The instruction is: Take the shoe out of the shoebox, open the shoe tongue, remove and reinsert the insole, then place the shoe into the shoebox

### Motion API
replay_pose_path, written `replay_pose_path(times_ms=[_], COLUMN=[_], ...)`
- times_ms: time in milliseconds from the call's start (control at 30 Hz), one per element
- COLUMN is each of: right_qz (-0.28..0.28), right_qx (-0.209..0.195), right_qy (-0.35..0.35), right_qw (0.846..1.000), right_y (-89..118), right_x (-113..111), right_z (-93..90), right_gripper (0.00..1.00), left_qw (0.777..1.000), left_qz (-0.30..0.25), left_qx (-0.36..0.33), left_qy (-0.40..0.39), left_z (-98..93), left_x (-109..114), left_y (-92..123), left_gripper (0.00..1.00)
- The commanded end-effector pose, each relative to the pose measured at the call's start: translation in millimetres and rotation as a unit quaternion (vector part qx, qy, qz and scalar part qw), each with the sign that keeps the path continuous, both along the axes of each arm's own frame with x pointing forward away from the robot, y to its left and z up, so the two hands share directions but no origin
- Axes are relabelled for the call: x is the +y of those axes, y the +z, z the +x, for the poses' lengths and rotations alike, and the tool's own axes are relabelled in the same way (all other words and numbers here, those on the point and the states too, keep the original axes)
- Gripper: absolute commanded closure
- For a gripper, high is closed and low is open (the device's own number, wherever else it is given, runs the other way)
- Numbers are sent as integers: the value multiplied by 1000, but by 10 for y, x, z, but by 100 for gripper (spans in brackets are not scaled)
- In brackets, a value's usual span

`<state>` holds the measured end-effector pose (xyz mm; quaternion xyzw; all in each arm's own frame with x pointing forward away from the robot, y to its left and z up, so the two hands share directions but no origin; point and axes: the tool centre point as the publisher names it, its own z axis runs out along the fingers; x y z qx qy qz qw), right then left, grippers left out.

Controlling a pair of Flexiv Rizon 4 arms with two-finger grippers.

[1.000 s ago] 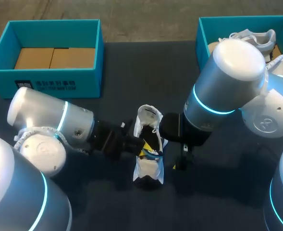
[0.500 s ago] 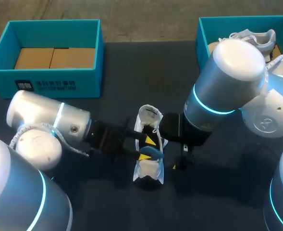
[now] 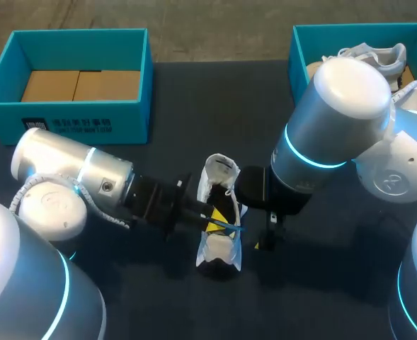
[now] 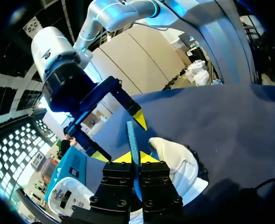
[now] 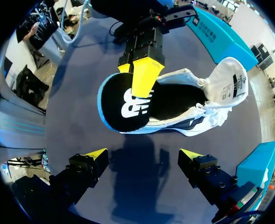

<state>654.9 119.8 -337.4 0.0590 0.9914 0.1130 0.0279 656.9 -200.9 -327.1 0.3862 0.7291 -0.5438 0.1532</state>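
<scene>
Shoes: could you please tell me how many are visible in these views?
2. One shoe lies on the table between the arms; another shoe sits in the right teal box, partly hidden by the right arm.

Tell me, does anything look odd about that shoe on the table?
Yes: the black insole sticks partway out of the white shoe, pinched in the left claw, and the tongue is pulled open.

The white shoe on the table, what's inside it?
A black insole with a blue edge, sticking partly out and pinched by the left gripper. Deeper inside the shoe is dark, and the insole covers the bottom, so nothing else shows.
</scene>
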Motion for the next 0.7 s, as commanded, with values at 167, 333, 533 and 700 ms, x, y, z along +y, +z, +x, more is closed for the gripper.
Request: replay_pose_path(times_ms=[167,333,533,700], right_qz=[-1,-1,-1,-1], right_qx=[-1,-1,-1,-1], right_qy=[0,0,0,0], right_qw=[1000,1000,1000,1000], right_y=[-10,-10,-10,-10], right_x=[3,3,3,3], right_z=[-11,-11,-11,-11], right_gripper=[0,0,0,0], left_qw=[998,995,992,995], left_qz=[28,55,64,55], left_qx=[-48,-84,-109,-86], left_qy=[-17,-8,10,3], left_z=[36,102,168,140], left_x=[33,53,40,26], left_y=[-129,-221,-246,-219], left_gripper=[100,100,100,100])
